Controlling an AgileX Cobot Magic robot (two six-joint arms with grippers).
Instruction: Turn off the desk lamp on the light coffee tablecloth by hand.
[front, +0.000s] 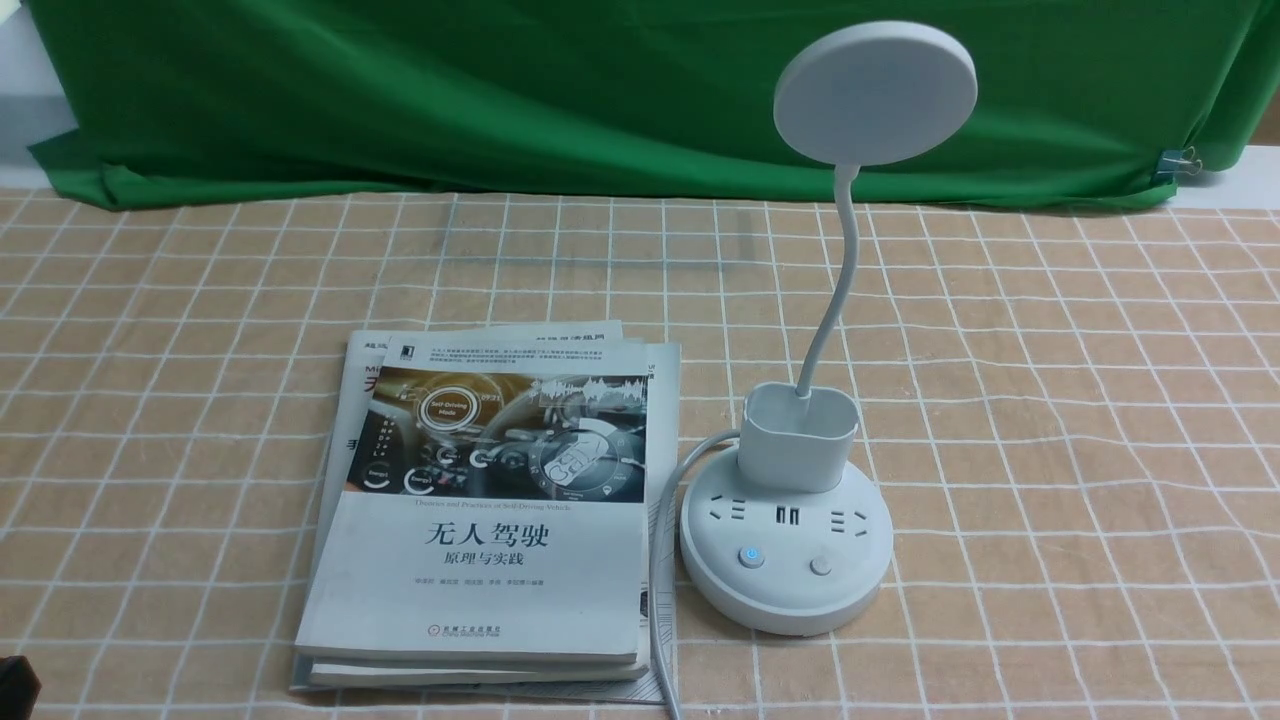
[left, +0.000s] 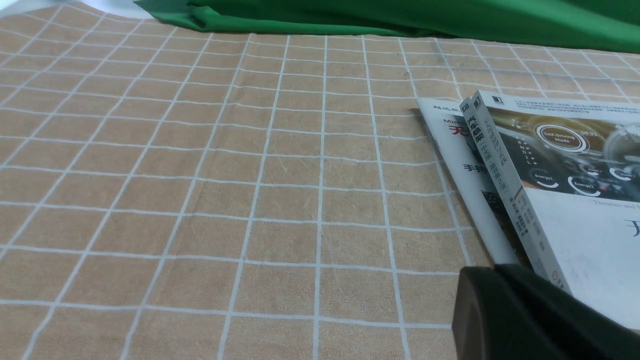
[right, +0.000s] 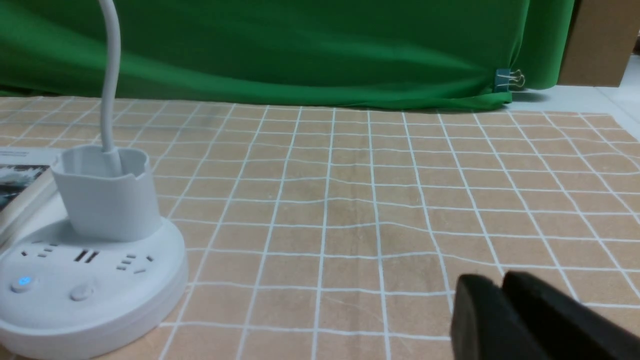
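Lamp status is judged first: the desk lamp (front: 790, 400) is seen standing on the light coffee tablecloth (front: 1050, 400), its round base just beside the stack of books (front: 480, 510), on the robot's right of them. The disc head (front: 875, 93) is turned away from the front camera, so whether light is emitted cannot be told. A blue glow is seen on one button (front: 750, 557) of the base; the second button (front: 821, 566) beside it is unlit. Which button drives the lamp cannot be told.

Right hand (right: 500, 300) is seen in its wrist view, near the lamp base and apart from it, touching nothing; the fingers appear close together with a thin gap, nothing held. Left hand (left: 495, 280) is seen near the books' corner, far side from the lamp; it is shut, with nothing held.

Progress is judged ambiguous: no contact with either button is shown, and the press may be either pending or done.
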